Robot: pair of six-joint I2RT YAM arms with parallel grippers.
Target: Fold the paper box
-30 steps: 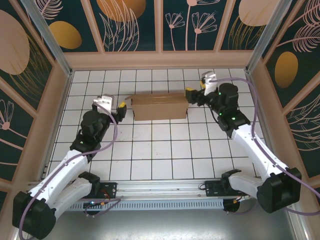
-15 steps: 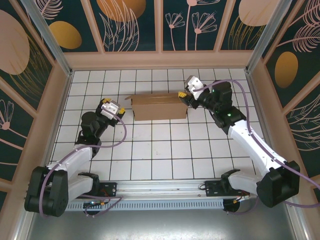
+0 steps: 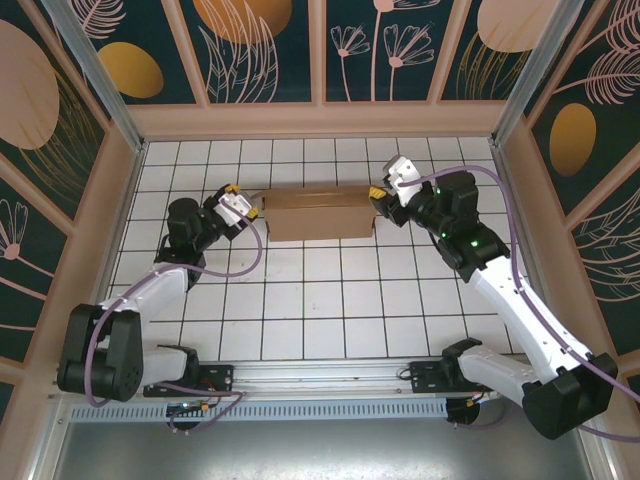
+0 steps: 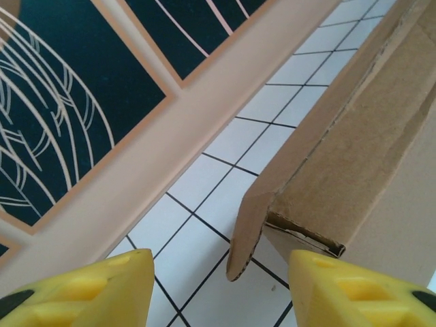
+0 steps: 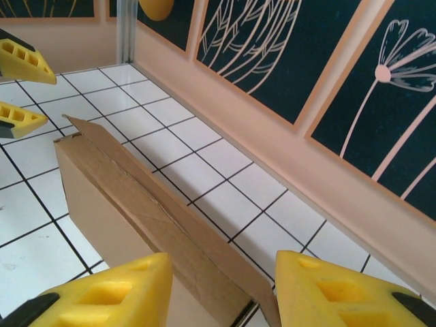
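Two arms, one paper box [image 3: 320,212] sitting across the far-middle of the table [image 3: 330,300] — left gripper [image 3: 246,201] fingers apart astride the loose end flap [image 4: 245,231], right gripper [image 3: 386,190] fingers apart over the top edge [image 5: 163,218], nothing pinched yet — so I'd tuck both ends evenly, keeping it square.

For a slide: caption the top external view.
Left hand and right hand, both open, flank opposite ends of the paper box on the white tiled table.
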